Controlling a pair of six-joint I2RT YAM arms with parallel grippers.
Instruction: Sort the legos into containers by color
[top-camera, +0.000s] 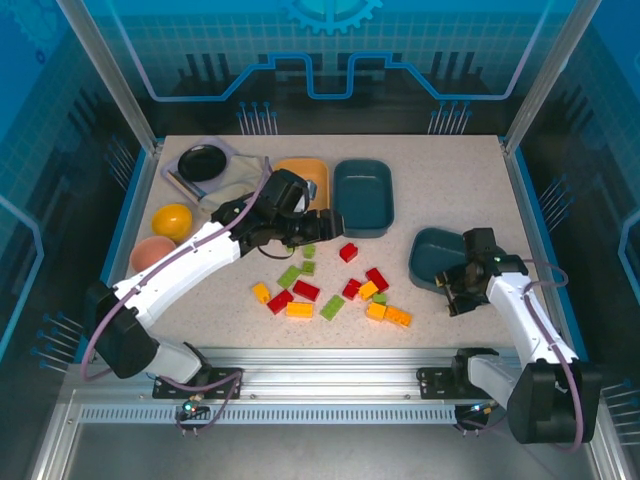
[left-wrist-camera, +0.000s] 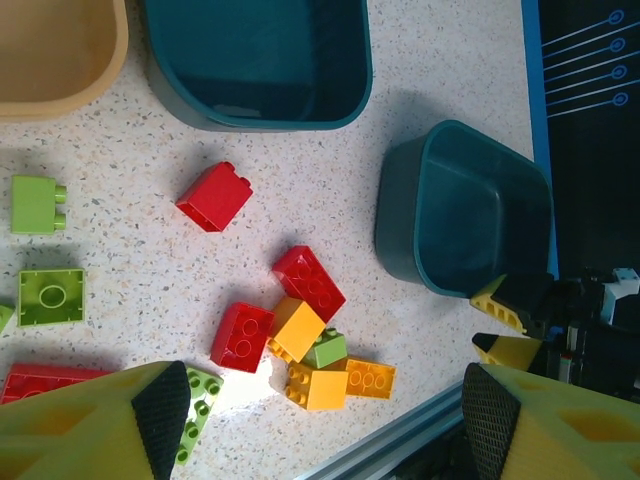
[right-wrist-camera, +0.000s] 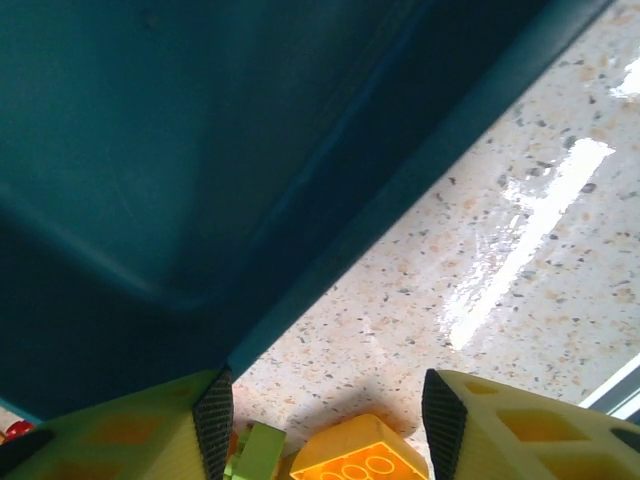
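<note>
left claw (left-wrist-camera: 327, 412): released, spread wide with nothing between; it hangs over the middle of the surface (left-wrist-camera: 130, 150), among the scattered legos.
right claw (right-wrist-camera: 325, 410): jaws apart, nothing clamped; it sits just beside the right-hand teal tray (right-wrist-camera: 150, 150).
long green brick (left-wrist-camera: 197, 415): just inside one of the left claw's fingers (left-wrist-camera: 165, 405), studs up, long axis slanting from near-left to far-right.
mixed pile (left-wrist-camera: 300, 335): two red, three orange and one green brick, touching one another, ahead and to the right of the left claw, between the two claws.
orange brick (right-wrist-camera: 360, 455): close under the right claw, studs facing up; its long axis cannot be told, the frame edge cuts it off.
containers: yellow-orange tray (left-wrist-camera: 50, 50) and far teal tray (left-wrist-camera: 260, 60); what shows of their floors holds no brick.
judgement: sorting looks barely begun; the left arm is nearer the green and red bricks, the right arm nearer the orange ones by its tray.
</note>
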